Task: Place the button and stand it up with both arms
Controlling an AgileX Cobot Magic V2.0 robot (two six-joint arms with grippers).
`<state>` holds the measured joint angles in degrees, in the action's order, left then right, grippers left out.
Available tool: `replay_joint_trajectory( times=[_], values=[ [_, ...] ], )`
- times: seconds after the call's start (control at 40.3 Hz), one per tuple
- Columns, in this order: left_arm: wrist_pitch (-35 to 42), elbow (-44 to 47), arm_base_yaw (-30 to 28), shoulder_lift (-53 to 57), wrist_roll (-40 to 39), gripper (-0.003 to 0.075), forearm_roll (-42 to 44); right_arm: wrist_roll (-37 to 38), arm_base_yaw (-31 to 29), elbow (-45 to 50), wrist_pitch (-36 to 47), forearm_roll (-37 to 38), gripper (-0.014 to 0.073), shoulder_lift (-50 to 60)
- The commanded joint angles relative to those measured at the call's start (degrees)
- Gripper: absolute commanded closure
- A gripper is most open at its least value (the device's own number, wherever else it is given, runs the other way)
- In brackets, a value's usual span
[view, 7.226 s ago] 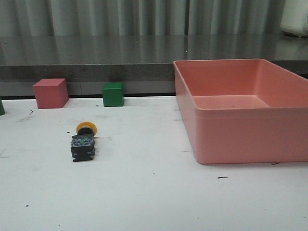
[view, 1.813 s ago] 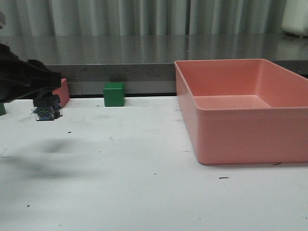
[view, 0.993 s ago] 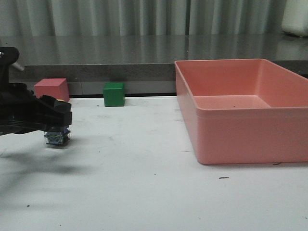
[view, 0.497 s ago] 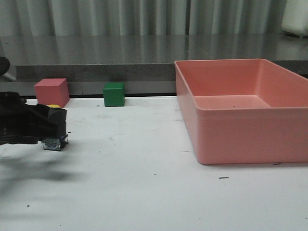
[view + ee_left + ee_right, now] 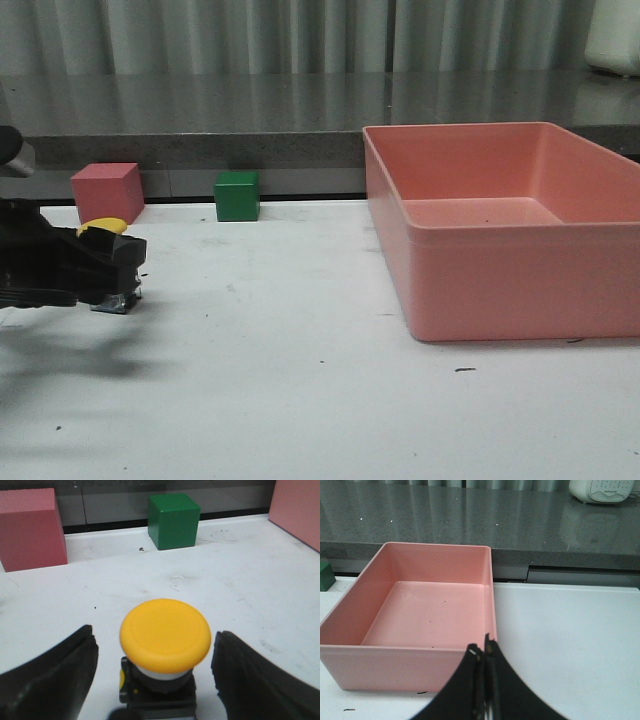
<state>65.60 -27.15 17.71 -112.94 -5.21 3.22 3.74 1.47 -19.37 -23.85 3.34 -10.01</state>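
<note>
The button stands upright on the white table at the left, its yellow cap [image 5: 102, 226] on top and its dark base [image 5: 120, 298] on the surface. In the left wrist view the yellow cap [image 5: 165, 634] sits between the two black fingers [image 5: 55, 675] with a gap of table showing on each side. My left gripper [image 5: 112, 268] is open around the button without touching it. My right gripper [image 5: 484, 652] is shut and empty, near the pink bin's front right corner; it does not show in the front view.
A large pink bin [image 5: 480, 285] fills the right side and also shows in the right wrist view [image 5: 350, 652]. A red cube [image 5: 105, 192] and a green cube [image 5: 236, 195] stand at the table's back edge, behind the button. A grey counter runs along the back.
My left gripper carried the button down to the table at the left and set it upright. The fingers have since spread apart, and the yellow cap shows more.
</note>
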Motion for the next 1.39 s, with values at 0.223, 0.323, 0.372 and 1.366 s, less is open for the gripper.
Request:
replay_joint_trajectory(
  times=[0.223,0.323,0.372,1.366],
  values=[
    [3.5,-1.7,0.0,9.7,-0.1,0.0237,-0.8,-0.5,-0.2,-1.5,4.9,0.9,0.0655,-0.5],
    [-5.3,-4.1,0.0,15.3,-0.1,0.0237,-0.8,-0.5,-0.2,-1.5,4.9,0.9,0.0655,-0.5],
    [-10.3,-5.7,0.0,18.3,-0.1,0.0237,-1.0,-0.5,-0.2,-1.5,4.9,0.9,0.0655,-0.5],
    [-83.4,-12.1,0.0,72.4,-0.1,0.0740,0.0,-0.5,-0.2,-1.5,4.9,0.9,0.0655,-0.5]
  ],
)
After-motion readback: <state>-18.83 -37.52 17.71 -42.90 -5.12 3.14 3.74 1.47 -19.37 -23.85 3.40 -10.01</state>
